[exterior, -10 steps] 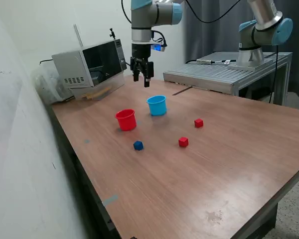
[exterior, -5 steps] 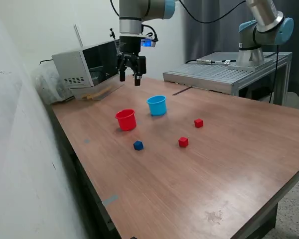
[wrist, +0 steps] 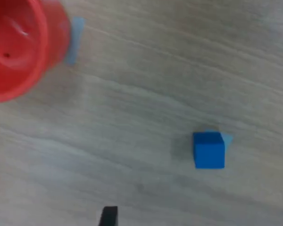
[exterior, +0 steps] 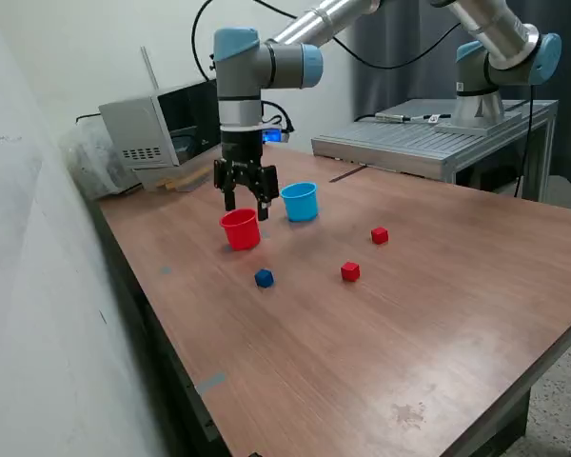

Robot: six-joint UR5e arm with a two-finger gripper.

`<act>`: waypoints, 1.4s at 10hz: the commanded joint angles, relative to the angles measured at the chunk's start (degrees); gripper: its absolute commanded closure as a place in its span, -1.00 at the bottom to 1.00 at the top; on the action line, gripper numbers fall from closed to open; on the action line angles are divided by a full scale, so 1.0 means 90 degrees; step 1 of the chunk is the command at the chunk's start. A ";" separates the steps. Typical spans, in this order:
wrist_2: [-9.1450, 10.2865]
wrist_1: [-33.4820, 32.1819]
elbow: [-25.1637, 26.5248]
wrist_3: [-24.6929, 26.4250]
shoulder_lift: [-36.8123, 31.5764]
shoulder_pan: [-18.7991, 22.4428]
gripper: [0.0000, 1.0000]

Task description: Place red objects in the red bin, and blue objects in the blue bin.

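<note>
On the wooden table the red bin stands beside the light blue bin. My gripper hangs open and empty just above and behind the red bin. One dark blue cube lies in front of the red bin. Two red cubes lie further toward the exterior view's right. The wrist view shows the red bin, the blue cube apart from it, and my gripper with its fingertips spread wide. What the blue bin holds is hidden.
A grey microwave-like box and a plastic bag stand at the table's back by the wall. A grey metal bench carries the base of my arm at the back right. The table's front edge drops off near the camera.
My arm has swung from above the blue bin toward the exterior view's left and come down, so the open gripper now hangs over the red bin. The cubes and bins have not moved.
</note>
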 commanded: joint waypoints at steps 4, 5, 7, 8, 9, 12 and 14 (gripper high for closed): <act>-0.0004 -0.0139 -0.0526 -0.0094 0.1107 0.0206 -1.00; -0.0004 -0.0178 -0.0614 -0.0084 0.1195 0.0207 -1.00; -0.0004 -0.0226 -0.0673 -0.0084 0.1303 0.0207 -1.00; -0.0004 -0.0266 -0.0683 -0.0074 0.1371 0.0207 -1.00; -0.0004 -0.0266 -0.0712 -0.0074 0.1401 0.0207 -1.00; -0.0023 -0.0421 -0.0722 -0.0055 0.1411 0.0207 1.00; -0.0072 -0.0432 -0.0800 -0.0025 0.1411 0.0207 1.00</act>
